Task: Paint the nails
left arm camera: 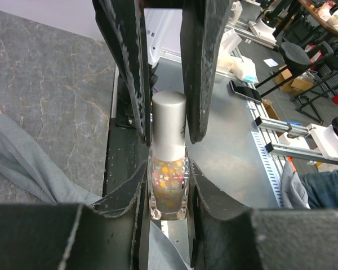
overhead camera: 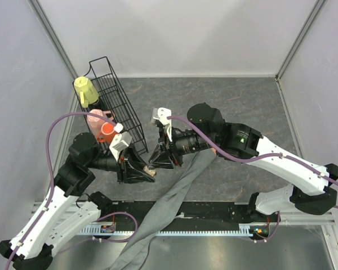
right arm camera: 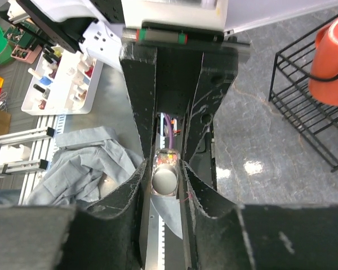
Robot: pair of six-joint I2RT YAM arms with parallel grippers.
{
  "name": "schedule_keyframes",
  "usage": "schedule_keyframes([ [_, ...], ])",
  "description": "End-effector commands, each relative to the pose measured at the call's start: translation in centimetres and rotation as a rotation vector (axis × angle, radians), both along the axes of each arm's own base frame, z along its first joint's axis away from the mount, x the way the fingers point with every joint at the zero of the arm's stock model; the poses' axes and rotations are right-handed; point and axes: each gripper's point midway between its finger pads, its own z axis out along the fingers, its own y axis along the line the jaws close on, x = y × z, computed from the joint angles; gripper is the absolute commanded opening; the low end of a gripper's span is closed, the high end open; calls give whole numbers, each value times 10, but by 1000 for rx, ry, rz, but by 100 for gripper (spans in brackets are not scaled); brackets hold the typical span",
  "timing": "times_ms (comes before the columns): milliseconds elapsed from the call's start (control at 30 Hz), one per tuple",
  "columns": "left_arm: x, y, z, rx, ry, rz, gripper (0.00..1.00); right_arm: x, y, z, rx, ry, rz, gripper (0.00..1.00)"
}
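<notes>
Nails not visible: the hand end of the grey sleeve (overhead camera: 169, 205) is tucked under the right arm. The sleeve lies flat on the desk (overhead camera: 231, 107), long axis diagonal from the near edge up toward far right. Left gripper (left arm camera: 169, 175) is clamped on the glass body of a glitter polish bottle (left arm camera: 168, 194). Right gripper (right arm camera: 164, 169) is closed around its silver cap (left arm camera: 169, 126). Bottle axis runs gripper to gripper, cap toward the right arm.
</notes>
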Motion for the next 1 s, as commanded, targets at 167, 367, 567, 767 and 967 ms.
schedule_keyframes([
  [167,11,-4,20,-28,-46,29,2,-7,-5,1,26,5,34,25],
  [367,16,-5,22,-30,-63,55,2,4,-6,9,54,-6,-48,5],
  [567,59,2,20,-1,-162,322,2,40,-2,14,55,123,-336,0],
  [767,131,20,12,77,-270,675,2,87,-23,-14,18,247,-873,0],
  [967,150,16,-1,50,-247,735,2,72,-23,-41,-33,149,-1164,0],
])
